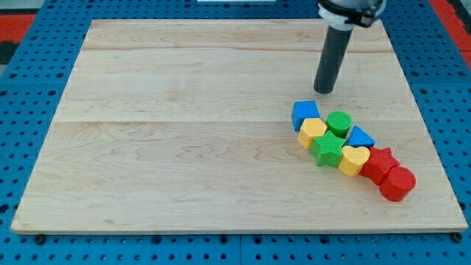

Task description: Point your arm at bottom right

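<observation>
Resting on the pale wooden table (184,110), my tip (324,90) sits in the upper right part of the board, just above the cluster of blocks and apart from all of them; the nearest is the blue cube (305,114), a little below and to the view's left of the tip. The rod rises straight up from the tip toward the view's top edge, where the arm's dark mount shows. There is no claw on this arm, so nothing is clenched or released; only the rod's end meets the table. The blocks lie packed in a slanting chain that runs down toward the view's bottom right. Beside the blue cube stands a green cylinder (339,122), with a yellow block (312,132) below the cube and a blue triangular block (360,137) to the right of the cylinder. A green star (328,150) sits under these, touching a yellow heart-like block (354,159). Further along come a red star (380,162) and a red cylinder (398,183), the last one lying nearest the table's bottom right corner. That corner, the task's target, lies well apart from the tip, beyond the whole chain.
</observation>
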`<act>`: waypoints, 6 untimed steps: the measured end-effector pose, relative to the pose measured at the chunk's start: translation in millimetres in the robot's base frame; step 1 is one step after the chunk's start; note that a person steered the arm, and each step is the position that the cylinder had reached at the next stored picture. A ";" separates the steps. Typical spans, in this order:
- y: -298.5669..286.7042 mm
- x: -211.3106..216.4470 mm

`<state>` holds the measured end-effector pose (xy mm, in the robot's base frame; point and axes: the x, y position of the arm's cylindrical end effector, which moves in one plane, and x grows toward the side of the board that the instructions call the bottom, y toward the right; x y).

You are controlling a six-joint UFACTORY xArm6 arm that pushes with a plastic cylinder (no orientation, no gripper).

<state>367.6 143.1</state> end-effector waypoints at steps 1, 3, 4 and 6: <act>26.1 -1.4; 113.8 5.1; 127.8 44.7; 187.5 150.5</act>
